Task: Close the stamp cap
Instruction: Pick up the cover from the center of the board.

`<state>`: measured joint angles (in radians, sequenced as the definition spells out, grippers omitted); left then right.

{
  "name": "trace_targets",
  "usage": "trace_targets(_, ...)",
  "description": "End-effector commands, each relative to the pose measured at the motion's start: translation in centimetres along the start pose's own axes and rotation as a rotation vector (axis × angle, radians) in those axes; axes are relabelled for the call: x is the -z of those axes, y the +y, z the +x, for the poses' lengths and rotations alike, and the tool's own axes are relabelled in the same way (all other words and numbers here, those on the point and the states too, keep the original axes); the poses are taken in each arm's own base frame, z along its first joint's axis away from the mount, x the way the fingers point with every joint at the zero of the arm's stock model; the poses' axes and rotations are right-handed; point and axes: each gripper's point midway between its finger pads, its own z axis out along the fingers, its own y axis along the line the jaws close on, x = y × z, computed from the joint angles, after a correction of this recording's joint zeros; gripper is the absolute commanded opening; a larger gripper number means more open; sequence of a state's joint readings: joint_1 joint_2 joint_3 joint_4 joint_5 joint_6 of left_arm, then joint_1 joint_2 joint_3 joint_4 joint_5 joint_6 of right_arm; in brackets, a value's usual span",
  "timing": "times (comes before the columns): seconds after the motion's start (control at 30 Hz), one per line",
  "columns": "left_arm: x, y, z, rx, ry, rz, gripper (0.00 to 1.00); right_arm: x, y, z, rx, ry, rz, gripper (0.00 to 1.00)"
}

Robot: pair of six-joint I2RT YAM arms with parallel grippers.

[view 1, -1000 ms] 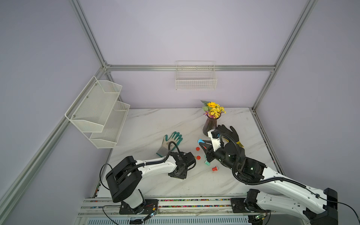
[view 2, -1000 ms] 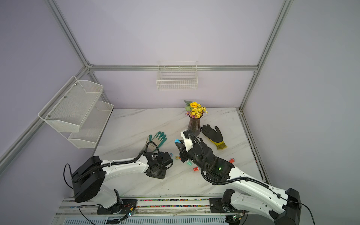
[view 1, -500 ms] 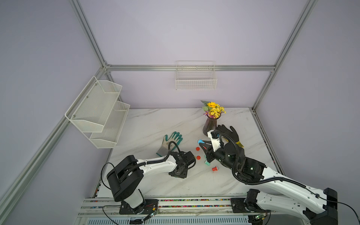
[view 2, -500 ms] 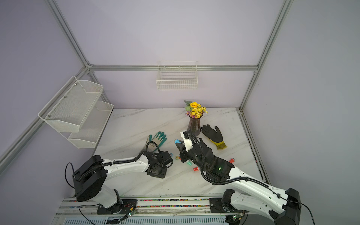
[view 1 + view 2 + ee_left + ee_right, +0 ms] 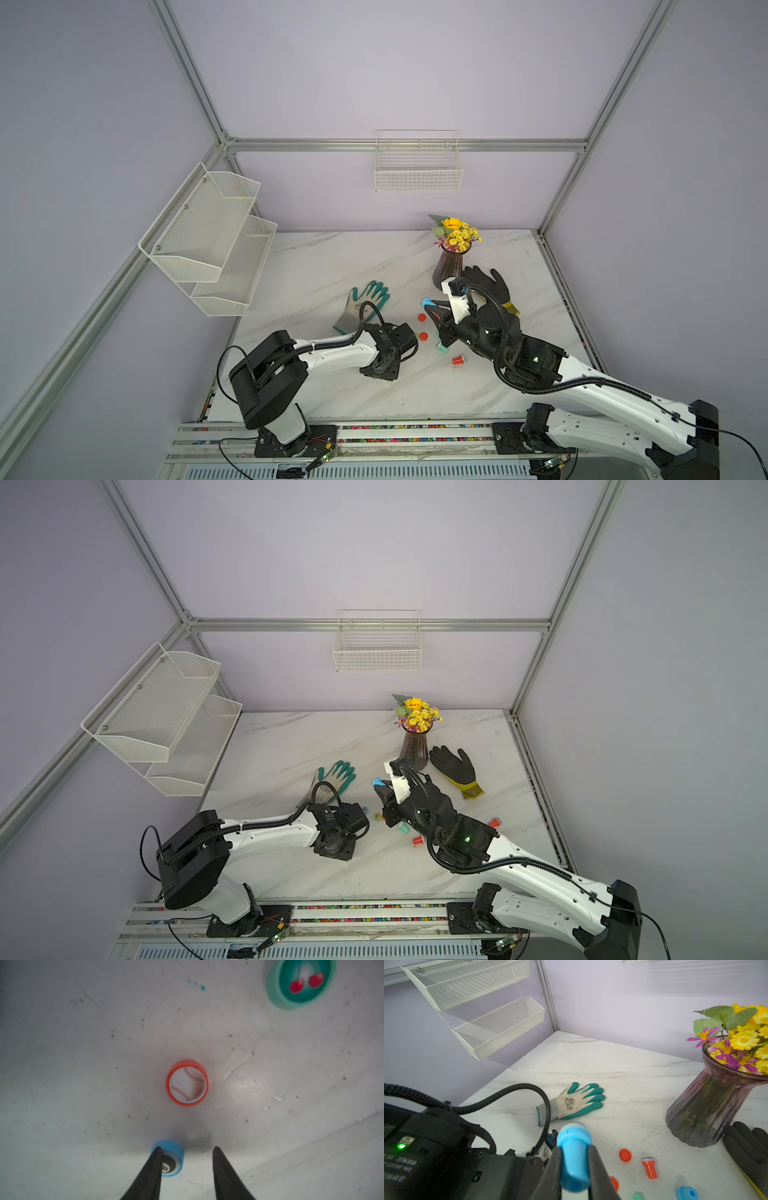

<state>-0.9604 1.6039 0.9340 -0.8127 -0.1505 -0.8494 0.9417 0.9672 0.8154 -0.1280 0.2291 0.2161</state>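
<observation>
I am gripping the blue stamp (image 5: 574, 1159) by its handle in my right gripper (image 5: 574, 1147). The jaws are clamped on both sides of it, and I am holding it up off the table with its white-rimmed face pointing away from my wrist. That face is bare, so the capping is not yet done.

The blue cap (image 5: 173, 1157), the one with the eight-ball picture, is lying flat on the table under my left gripper (image 5: 187, 1148). My left jaws are standing apart and grasping nothing. One finger is covering the cap's edge in the wrist view, so I am judging that the cap is not yet squarely between them. Picking it up and pressing it onto the stamp face is all left to do.

An orange cap (image 5: 187, 1083) with a baseball print is sitting just beyond the blue one, and a teal cap (image 5: 301, 982) with cherries is lying farther off. An orange stamp (image 5: 649, 1167) is lying on its side near the vase (image 5: 446, 266) of yellow flowers.

All of this is resting on a white marbled table (image 5: 332, 266), scuffed and speckled up close. A green glove (image 5: 365, 301) and a black glove (image 5: 492, 286) are lying flat on it. Pale lilac walls in an aluminium frame are enclosing the table, carrying a two-tier mesh shelf (image 5: 208, 237) and a wire basket (image 5: 417, 170).
</observation>
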Motion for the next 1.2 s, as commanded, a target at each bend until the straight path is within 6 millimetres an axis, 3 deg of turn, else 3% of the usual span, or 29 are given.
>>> trace_targets(0.0, 0.3, 1.0, -0.2, 0.001, -0.016, -0.035, 0.41, 0.0, 0.3, -0.7, -0.012, -0.010, -0.008, 0.00)
trace_targets(0.27, 1.2, 1.2, -0.5, 0.007, -0.038, -0.034, 0.41, -0.2, 0.4, -0.6, -0.010, -0.002, -0.011, 0.00)
trace_targets(0.77, -1.1, 1.0, 0.8, -0.002, 0.030, -0.039, 0.41, -0.5, 0.6, -0.6, -0.003, 0.004, -0.016, 0.00)
trace_targets(1.17, -0.2, 3.0, 0.2, 0.024, -0.045, -0.101, 0.40, -0.8, 0.7, -0.2, -0.001, 0.016, -0.017, 0.00)
